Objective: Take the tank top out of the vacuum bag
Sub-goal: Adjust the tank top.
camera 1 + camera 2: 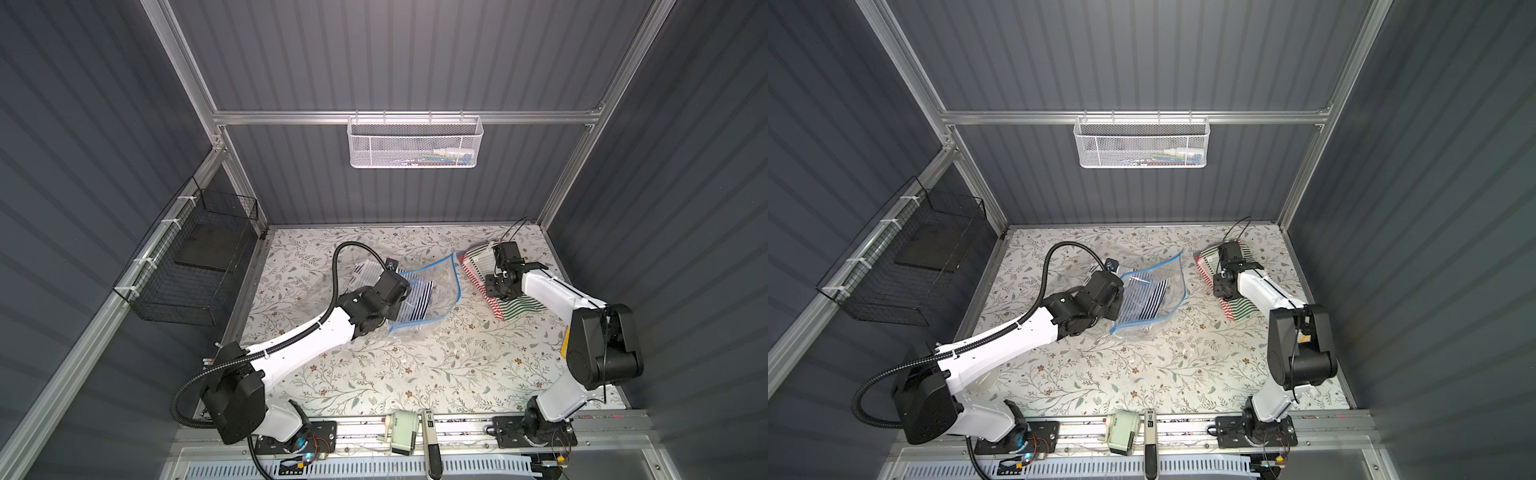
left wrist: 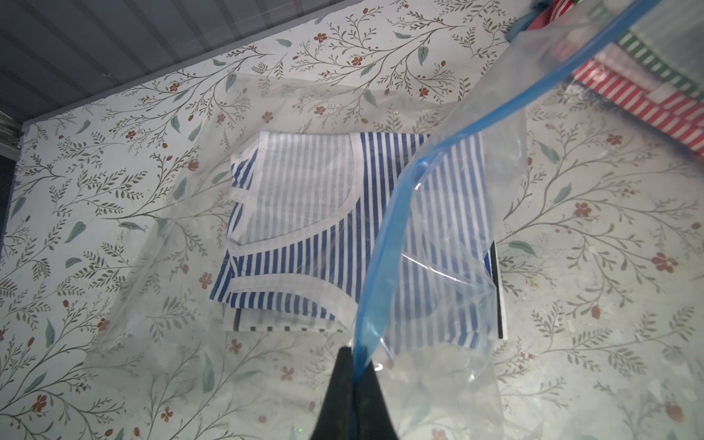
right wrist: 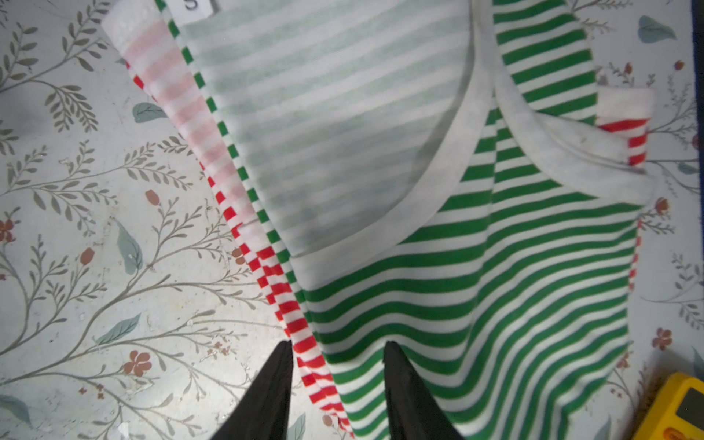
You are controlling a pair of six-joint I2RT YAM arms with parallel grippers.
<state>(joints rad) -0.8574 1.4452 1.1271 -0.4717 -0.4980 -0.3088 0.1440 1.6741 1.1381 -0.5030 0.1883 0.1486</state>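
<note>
The vacuum bag (image 1: pixel 440 293) (image 1: pixel 1169 291) lies clear and crinkled mid-table, with its blue zip strip (image 2: pixel 384 247) raised. My left gripper (image 2: pixel 356 356) is shut on that strip, and the bag's mouth stands lifted. A folded blue-and-white striped tank top (image 1: pixel 415 299) (image 2: pixel 304 228) lies inside the bag. At the right, outside the bag, a green-striped tank top (image 1: pixel 521 305) (image 3: pixel 457 266) lies on a red-striped one (image 1: pixel 471 270) (image 3: pixel 289 304). My right gripper (image 3: pixel 337 350) stands open over that pile's left edge, with both cloth edges between its fingers.
A white mesh basket (image 1: pixel 415 143) hangs on the back wall. A black wire basket (image 1: pixel 195 257) hangs on the left wall. A pale green device (image 1: pixel 405 432) and a handheld tool (image 1: pixel 430 440) sit on the front rail. A yellow object (image 3: pixel 678 407) lies near the pile.
</note>
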